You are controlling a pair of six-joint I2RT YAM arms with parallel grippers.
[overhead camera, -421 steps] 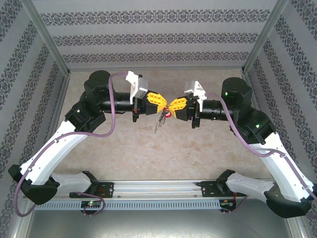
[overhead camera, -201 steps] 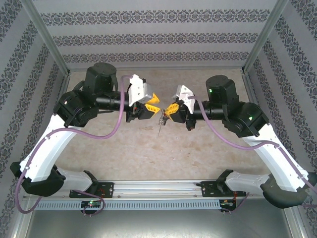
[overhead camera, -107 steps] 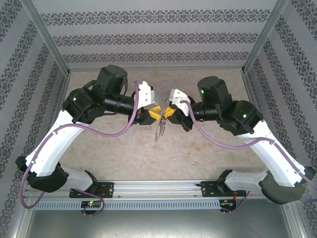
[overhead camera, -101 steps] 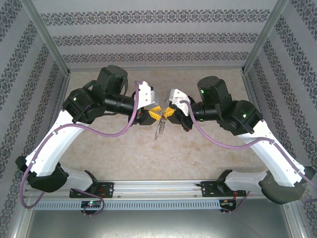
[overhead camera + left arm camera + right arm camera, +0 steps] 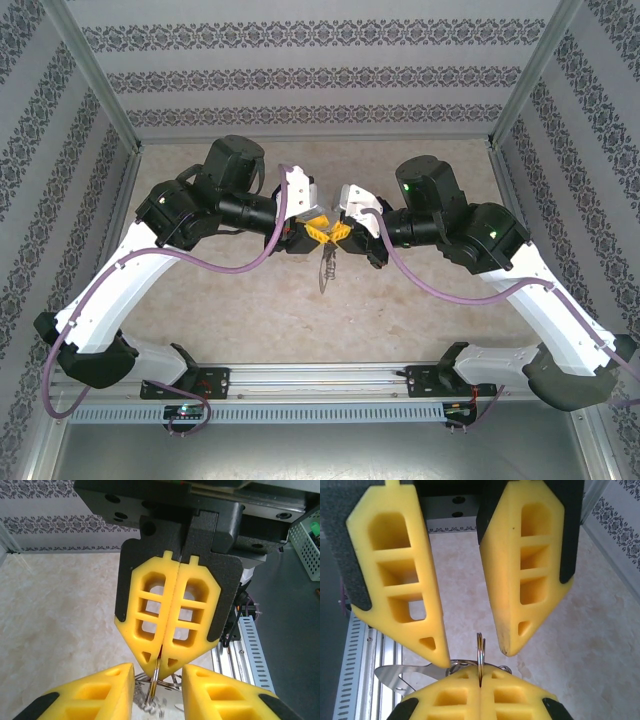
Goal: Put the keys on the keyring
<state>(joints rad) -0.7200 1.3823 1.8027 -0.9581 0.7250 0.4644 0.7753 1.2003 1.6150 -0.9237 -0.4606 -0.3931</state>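
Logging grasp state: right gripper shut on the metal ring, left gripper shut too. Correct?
No. The left gripper is open, its fingers standing apart either side of the metal ring, per the right wrist view. The right gripper is shut on the ring.

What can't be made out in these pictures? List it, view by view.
Right wrist: the thin metal ring disappears between the shut fingers of the right gripper; the flat metal piece runs behind them.
Left wrist: everything below that ring is blurred and cut by the bottom edge.
Top external: the hanging bundle is too small to tell its parts apart.
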